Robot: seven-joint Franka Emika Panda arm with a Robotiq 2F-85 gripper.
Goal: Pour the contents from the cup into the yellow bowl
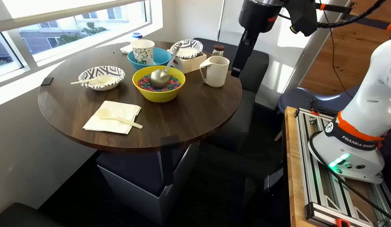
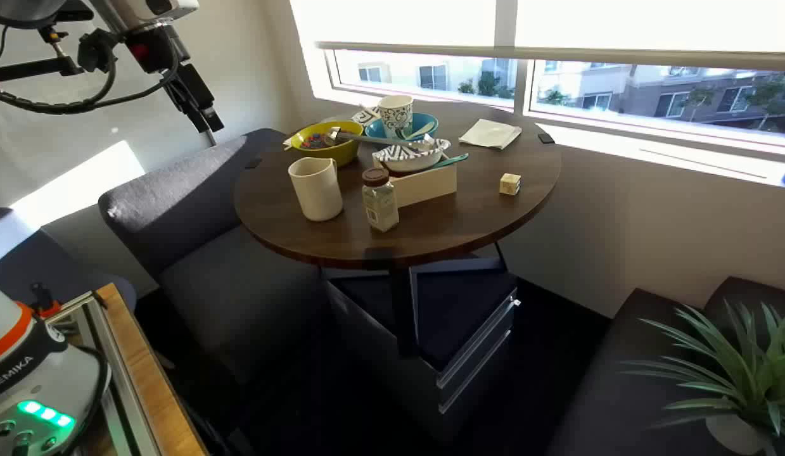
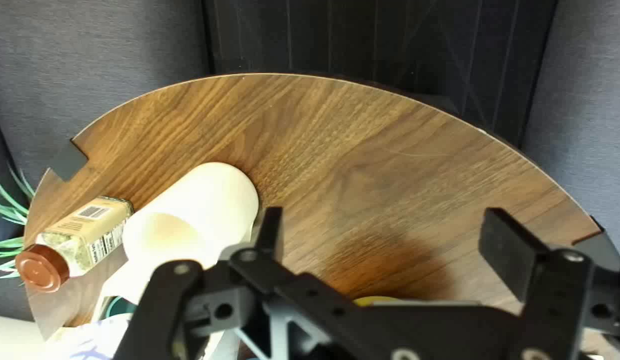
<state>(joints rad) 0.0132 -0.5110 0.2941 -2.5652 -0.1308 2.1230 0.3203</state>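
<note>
At an exterior view's upper left, the cup (image 1: 143,53) stands ungrasped; the gripper (image 3: 385,232) gapes, empty; pouring into the yellow bowl (image 1: 159,96) seemingly remains.

bright sunlight (image 2: 88,180) falls on the plain pale wall (image 2: 240,57); dark grey cushioned seating (image 2: 227,297) stands beside a round brown wooden surface (image 1: 182,126), near white-framed glass windows (image 2: 424,76).

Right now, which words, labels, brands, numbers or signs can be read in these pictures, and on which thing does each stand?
"FRANKA EMIKA": black band around the robot base.
Round emblem on the same band: no readable letters.
Small jar: barcode visible, label print too small and blurred to read.
</note>
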